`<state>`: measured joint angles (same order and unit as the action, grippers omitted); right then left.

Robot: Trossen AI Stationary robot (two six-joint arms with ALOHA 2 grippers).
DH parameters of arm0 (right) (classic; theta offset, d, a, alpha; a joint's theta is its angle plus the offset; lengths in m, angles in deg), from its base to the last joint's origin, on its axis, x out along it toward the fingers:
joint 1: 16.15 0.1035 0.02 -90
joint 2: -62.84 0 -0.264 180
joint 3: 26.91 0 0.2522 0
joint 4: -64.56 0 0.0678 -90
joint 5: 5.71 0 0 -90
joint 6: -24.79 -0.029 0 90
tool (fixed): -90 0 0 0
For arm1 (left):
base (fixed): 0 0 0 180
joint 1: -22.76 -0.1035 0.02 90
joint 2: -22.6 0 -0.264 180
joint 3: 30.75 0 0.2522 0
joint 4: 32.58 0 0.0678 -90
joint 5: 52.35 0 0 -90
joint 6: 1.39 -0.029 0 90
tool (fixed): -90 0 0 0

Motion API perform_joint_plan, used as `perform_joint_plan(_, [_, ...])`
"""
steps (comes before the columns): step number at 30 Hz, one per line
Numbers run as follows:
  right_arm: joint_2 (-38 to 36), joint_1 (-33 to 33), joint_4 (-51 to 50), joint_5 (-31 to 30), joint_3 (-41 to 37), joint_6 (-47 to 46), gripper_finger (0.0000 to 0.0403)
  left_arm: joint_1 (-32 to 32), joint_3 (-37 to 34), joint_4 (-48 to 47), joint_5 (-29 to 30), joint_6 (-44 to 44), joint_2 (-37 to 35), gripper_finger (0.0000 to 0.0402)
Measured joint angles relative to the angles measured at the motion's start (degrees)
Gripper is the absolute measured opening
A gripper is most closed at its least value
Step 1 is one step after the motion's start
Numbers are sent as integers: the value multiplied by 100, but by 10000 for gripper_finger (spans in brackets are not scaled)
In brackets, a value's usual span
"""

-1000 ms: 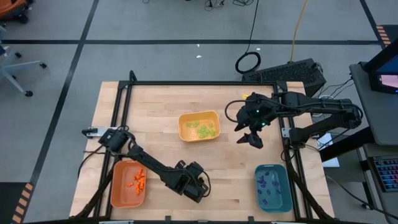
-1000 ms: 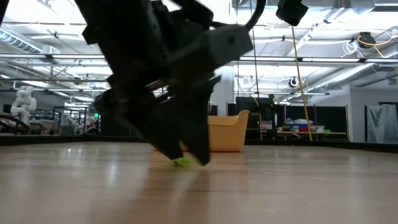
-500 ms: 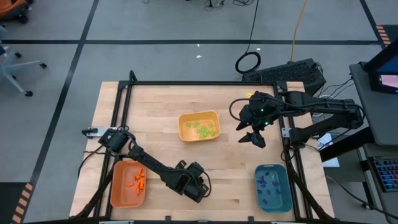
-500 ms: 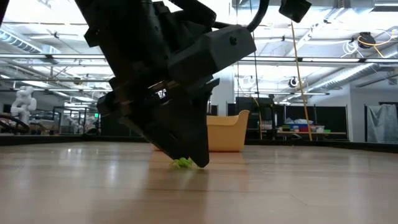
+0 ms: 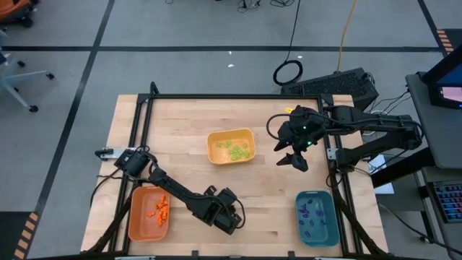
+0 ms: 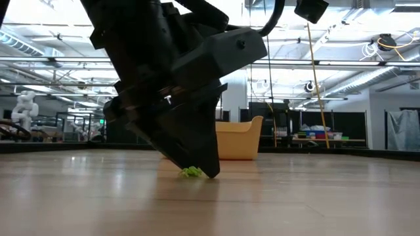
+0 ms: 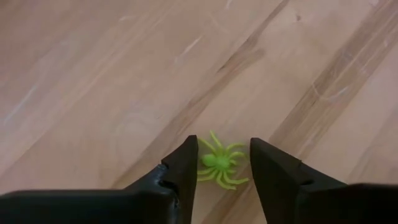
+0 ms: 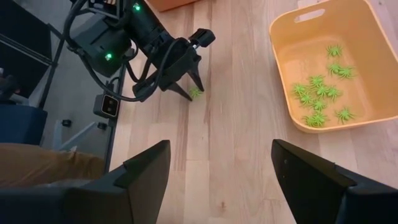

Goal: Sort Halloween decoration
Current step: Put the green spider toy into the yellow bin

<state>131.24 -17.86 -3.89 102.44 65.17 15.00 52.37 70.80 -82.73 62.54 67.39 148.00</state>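
Observation:
One Halloween decoration, a light green spider [image 7: 219,163], lies flat on the wooden table near its front edge. My left gripper [image 7: 224,165] points steeply down over it, open, with one finger on each side of the spider. The low view shows the spider [image 6: 192,172] at the fingertips, and the right wrist view shows it [image 8: 196,93] beside my left gripper [image 8: 193,86]. From above, my left gripper [image 5: 229,220] hides it. My right gripper [image 5: 294,162] hangs open, holding nothing, high over the table's right half. My left gripper straddles the spider from above, slanting down, with the fingertips at the table. The spider's leg tips [image 7: 200,175] reach up to the fingers' inner faces. I cannot tell whether they touch. The spider lies flat on the wood.
A yellow tray [image 5: 211,148] with several green spiders stands at mid table. An orange tray [image 5: 134,217] with orange pieces is at the near left. A teal tray [image 5: 300,220] with purple pieces is at the near right. Bare wood lies between them.
My left gripper's fingers have drawn closer together around the green spider while the hand stayed in place. The spider lies where it was.

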Motion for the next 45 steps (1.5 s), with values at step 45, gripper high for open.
perform_joint_plan(45, [-897,-7,-87,-39,0,-151,265,-454,178,1277,726,-180,-1307,86])
